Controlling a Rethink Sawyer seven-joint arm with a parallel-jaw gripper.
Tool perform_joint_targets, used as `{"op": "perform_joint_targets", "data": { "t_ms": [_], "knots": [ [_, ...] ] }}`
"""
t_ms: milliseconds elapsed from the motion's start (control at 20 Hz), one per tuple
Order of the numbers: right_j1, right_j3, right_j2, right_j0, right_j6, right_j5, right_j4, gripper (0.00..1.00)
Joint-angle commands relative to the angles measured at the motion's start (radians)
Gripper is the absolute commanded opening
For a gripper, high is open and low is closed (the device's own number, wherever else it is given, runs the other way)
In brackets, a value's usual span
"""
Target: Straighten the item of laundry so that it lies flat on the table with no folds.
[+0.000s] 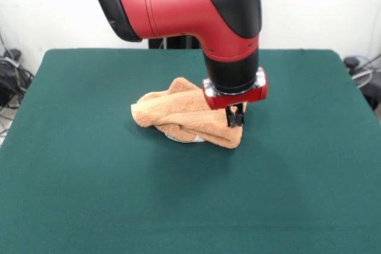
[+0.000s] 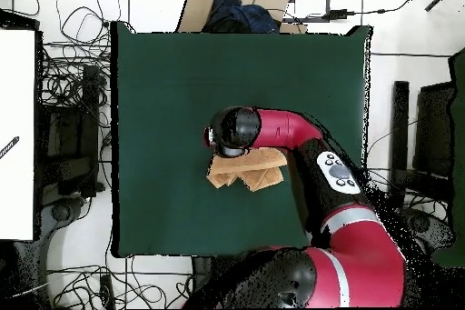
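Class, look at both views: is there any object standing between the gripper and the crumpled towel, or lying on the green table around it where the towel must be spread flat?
Nothing visible stands in the way. The gripper is already down at the towel, at its right end in the front view. The table shows only bare green cloth around the towel, apart from a pale patch peeking out under its near edge.

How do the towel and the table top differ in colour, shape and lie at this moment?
The towel is orange-tan; the table is dark green. The towel is crumpled into a folded, raised bundle, while the table top lies flat and smooth. The towel covers only a small patch near the middle; the table is far larger. The hand is down at the towel's edge. Both are cloth-surfaced.
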Motion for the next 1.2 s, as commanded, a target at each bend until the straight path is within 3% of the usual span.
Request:
{"op": "perform_joint_targets", "data": {
  "t_ms": [50, 100, 750, 1000, 1200],
  "knots": [
    [-0.013, 0.025, 0.018, 0.015, 0.020, -0.118, -0.072, 0.00],
    [-0.011, 0.020, 0.015, 0.017, 0.011, -0.109, -0.072, 1.00],
    [-0.031, 0.069, 0.001, 0.013, 0.036, -0.107, -0.056, 1.00],
    [0.053, 0.041, 0.006, 0.000, 0.011, -0.124, -0.067, 1.00],
    [0.071, 0.033, 0.012, -0.005, 0.009, -0.137, -0.065, 1.00]
  ]
}}
